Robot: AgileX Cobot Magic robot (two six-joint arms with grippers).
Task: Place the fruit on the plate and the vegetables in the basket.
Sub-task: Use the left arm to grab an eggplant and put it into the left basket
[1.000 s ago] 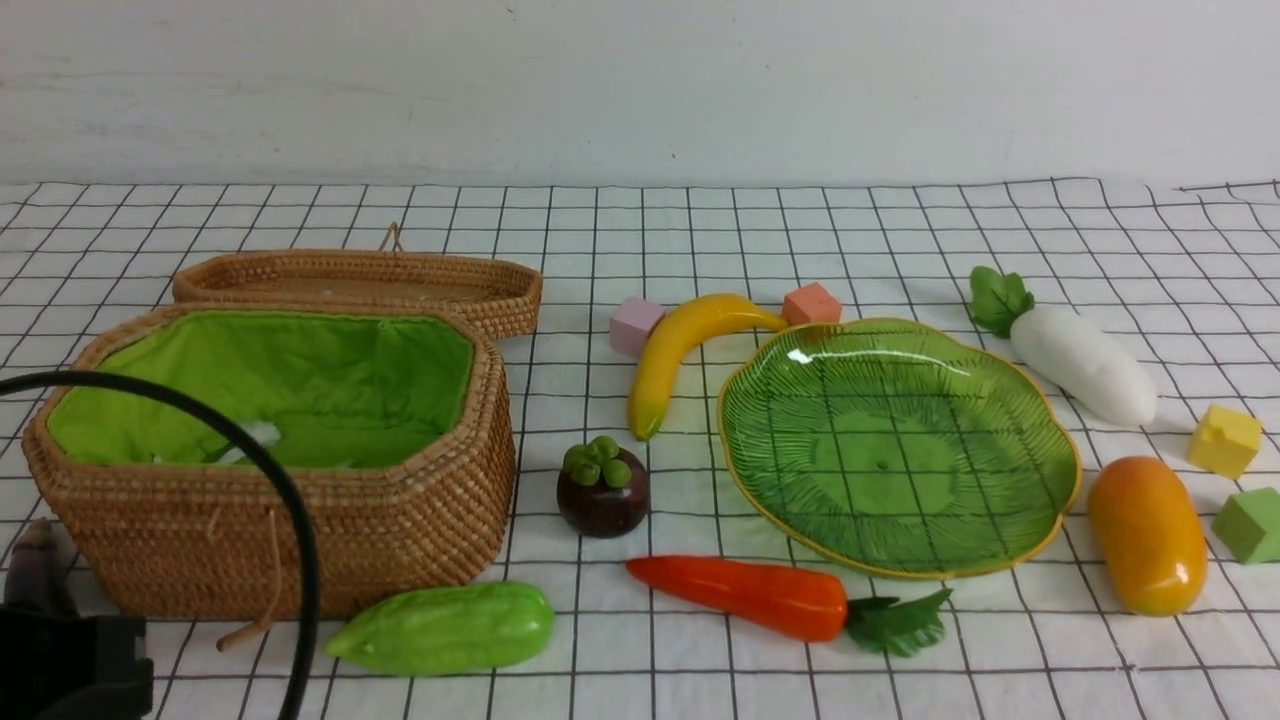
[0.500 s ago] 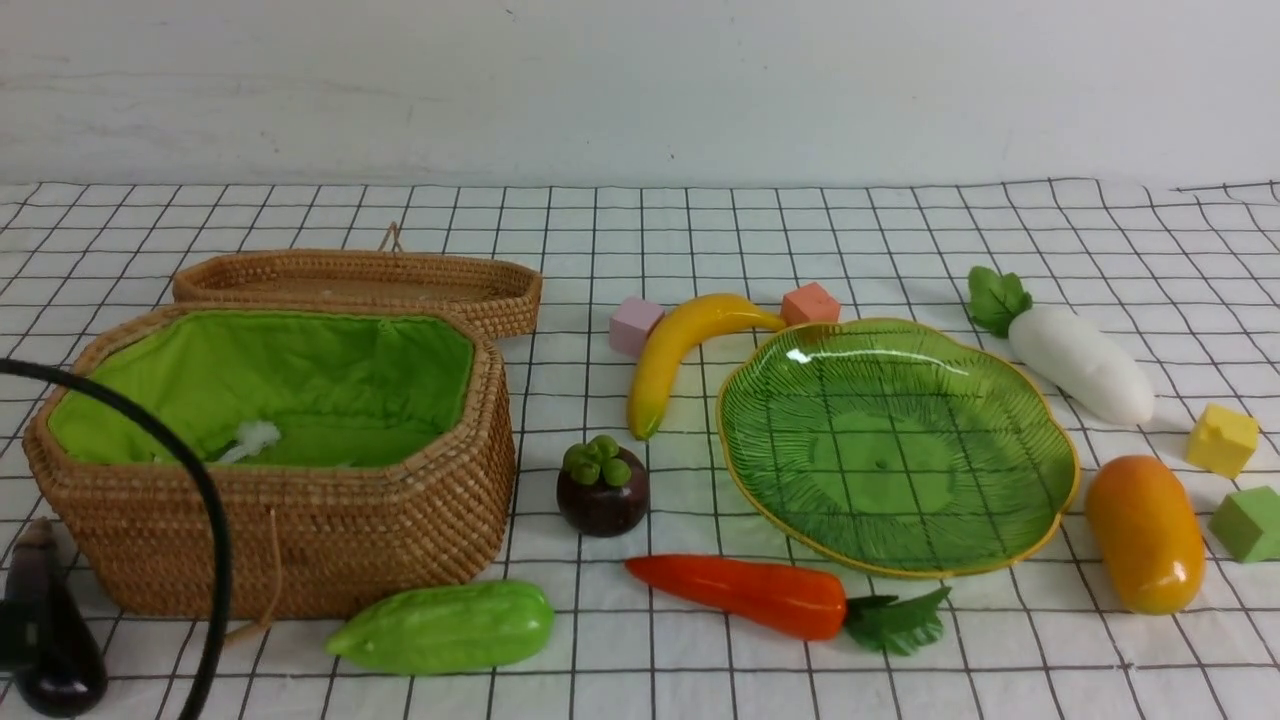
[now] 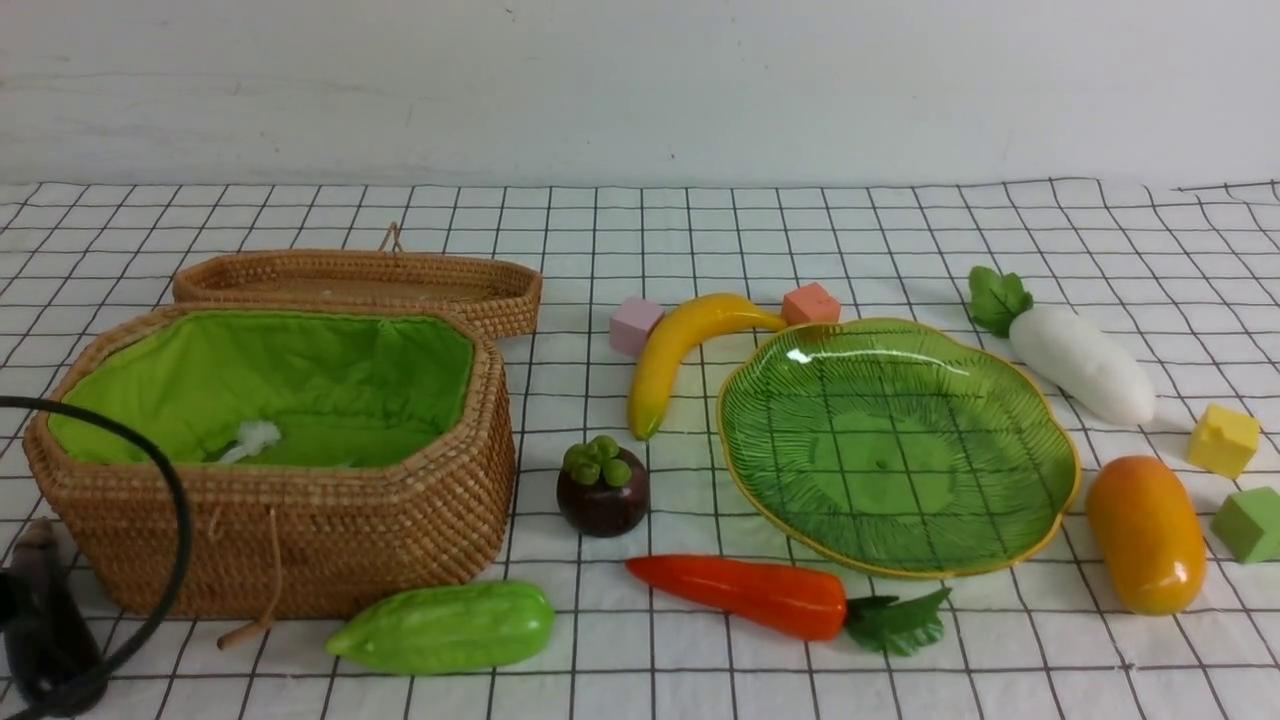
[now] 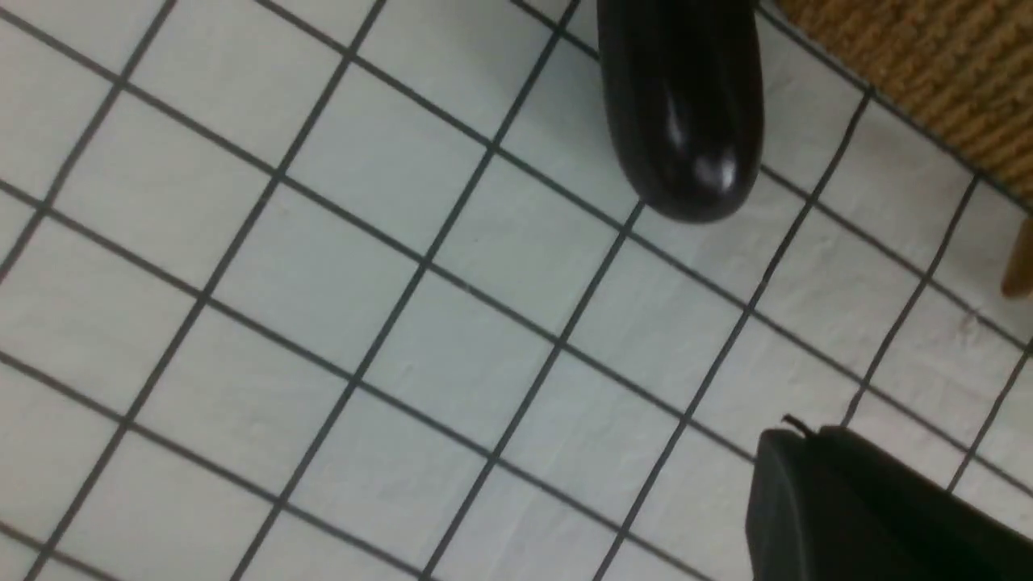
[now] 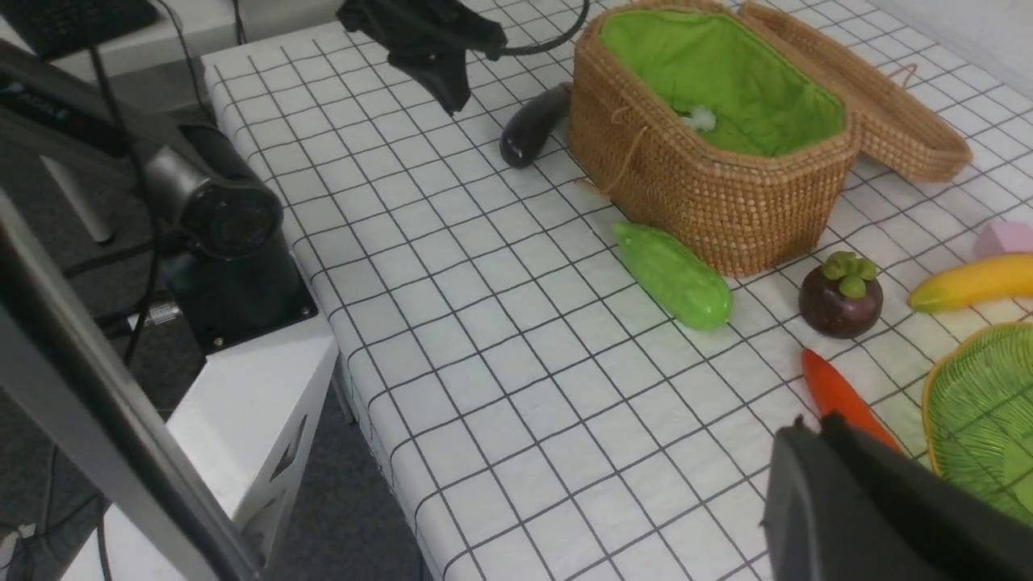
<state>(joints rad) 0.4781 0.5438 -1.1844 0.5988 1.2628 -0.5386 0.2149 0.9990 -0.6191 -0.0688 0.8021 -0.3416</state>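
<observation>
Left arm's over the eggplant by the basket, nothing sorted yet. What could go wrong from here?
1. The eggplant lies close beside the basket wall, and the left gripper above it is shut. Going down like that would likely shove or roll it, not grasp it.
2. The black cable loops in front of the basket and might snag its rim on the lift.
3. The carrot has its leaves at the plate rim, so a grip there may nudge the plate.

Three toy fruits: banana (image 3: 672,355), mangosteen (image 3: 603,492), mango (image 3: 1146,535). Four toy vegetables: carrot (image 3: 745,595), radish (image 3: 1080,362), gourd (image 3: 445,628), eggplant (image 4: 682,113). Four foam cubes: pink cube (image 3: 636,325), orange cube (image 3: 811,303), yellow cube (image 3: 1224,440), green cube (image 3: 1248,524). One plate (image 3: 900,440), one basket (image 3: 330,530), one woven lid (image 3: 360,285)
</observation>
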